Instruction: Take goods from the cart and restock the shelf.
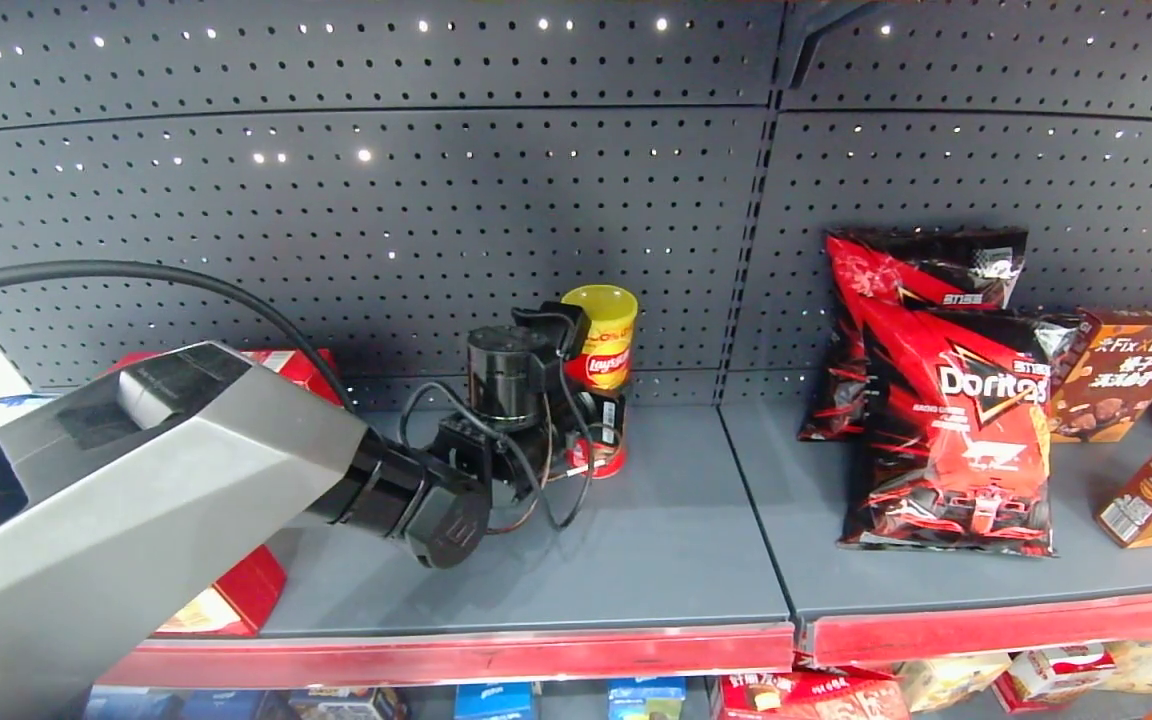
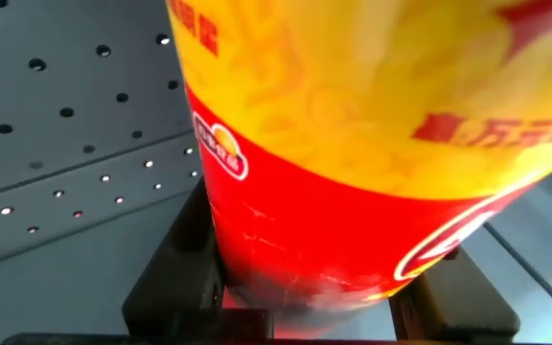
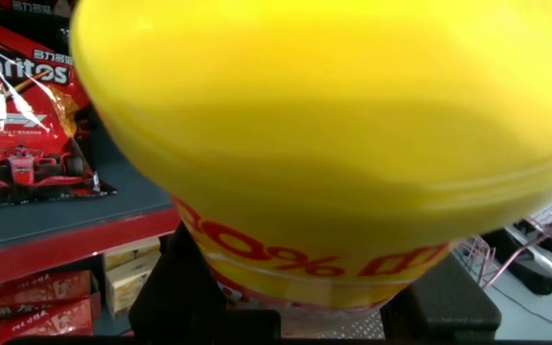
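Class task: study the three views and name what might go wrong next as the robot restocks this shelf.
1. The left gripper grips a tall chip can upright on the shelf; a careless release might tip it.
2. The right gripper holds a second can that blocks much of its wrist camera, so placing it could bump the chip bags.

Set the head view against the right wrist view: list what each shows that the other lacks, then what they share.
Head view adds: the left gripper shut on a can upright on the shelf, brown boxes, pegboard wall. Right wrist view adds: the right gripper holding a second can, wire cart behind. Shared: red chip bags on that shelf.
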Motion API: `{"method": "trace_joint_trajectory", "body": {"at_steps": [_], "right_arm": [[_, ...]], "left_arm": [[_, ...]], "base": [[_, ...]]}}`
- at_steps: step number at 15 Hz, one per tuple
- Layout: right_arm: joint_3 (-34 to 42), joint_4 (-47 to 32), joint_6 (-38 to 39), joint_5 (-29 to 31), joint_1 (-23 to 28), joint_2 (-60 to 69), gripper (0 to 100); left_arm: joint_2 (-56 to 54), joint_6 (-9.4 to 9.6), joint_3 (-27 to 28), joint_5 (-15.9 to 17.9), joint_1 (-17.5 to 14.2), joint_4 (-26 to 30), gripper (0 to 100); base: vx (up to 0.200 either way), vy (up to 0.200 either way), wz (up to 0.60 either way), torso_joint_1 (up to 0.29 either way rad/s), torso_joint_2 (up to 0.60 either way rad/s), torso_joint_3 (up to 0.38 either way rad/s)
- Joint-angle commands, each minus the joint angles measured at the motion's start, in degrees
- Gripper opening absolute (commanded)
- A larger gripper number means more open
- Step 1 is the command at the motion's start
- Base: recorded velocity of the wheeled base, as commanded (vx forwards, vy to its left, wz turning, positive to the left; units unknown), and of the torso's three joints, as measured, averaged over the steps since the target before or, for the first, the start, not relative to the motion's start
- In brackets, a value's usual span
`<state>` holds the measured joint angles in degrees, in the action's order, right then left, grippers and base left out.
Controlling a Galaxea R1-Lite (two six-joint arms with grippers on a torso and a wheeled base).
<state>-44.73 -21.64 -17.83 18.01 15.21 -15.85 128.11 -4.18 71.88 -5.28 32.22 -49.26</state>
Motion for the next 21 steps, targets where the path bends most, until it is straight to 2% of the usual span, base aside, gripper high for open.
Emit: {"method": "trace_joint_trajectory", "body": {"at_steps": [1, 5, 11, 16, 18, 21], "right_arm": [[0.17, 0.02, -0.01, 0.01, -0.62, -0.06, 0], [0.78, 1.25, 0.87, 0.01, -0.62, -0.68, 0], [0.69, 2.39, 2.37, -0.08, -1.24, -0.94, 0], [0.17, 2.65, 2.37, -0.52, -1.33, -1.73, 0], [0.08, 2.65, 2.19, -0.52, -1.24, -1.99, 0], [-0.27, 2.65, 1.84, -0.69, -1.24, -2.61, 0]], "left_arm": [[-1.72, -0.04, -0.07, 0.01, 0.56, -0.22, 0], [-5.68, -0.13, -2.88, -0.79, 2.58, -0.22, 0], [-14.47, -0.13, -12.37, -1.66, 3.46, -0.22, 0], [-24.22, -0.04, -23.98, -1.75, 4.61, -0.13, 0], [-27.30, 0.05, -28.55, -1.49, 6.01, -0.13, 0], [-29.15, 0.05, -31.01, -1.66, 6.63, 0.92, 0]], "base": [[0.000, 0.000, 0.00, 0.000, 0.00, 0.000], [0.000, 0.000, 0.00, 0.000, 0.00, 0.000], [0.000, 0.000, 0.00, 0.000, 0.00, 0.000], [0.000, 0.000, 0.00, 0.000, 0.00, 0.000], [0.000, 0.000, 0.00, 0.000, 0.00, 0.000], [0.000, 0.000, 0.00, 0.000, 0.00, 0.000]]}}
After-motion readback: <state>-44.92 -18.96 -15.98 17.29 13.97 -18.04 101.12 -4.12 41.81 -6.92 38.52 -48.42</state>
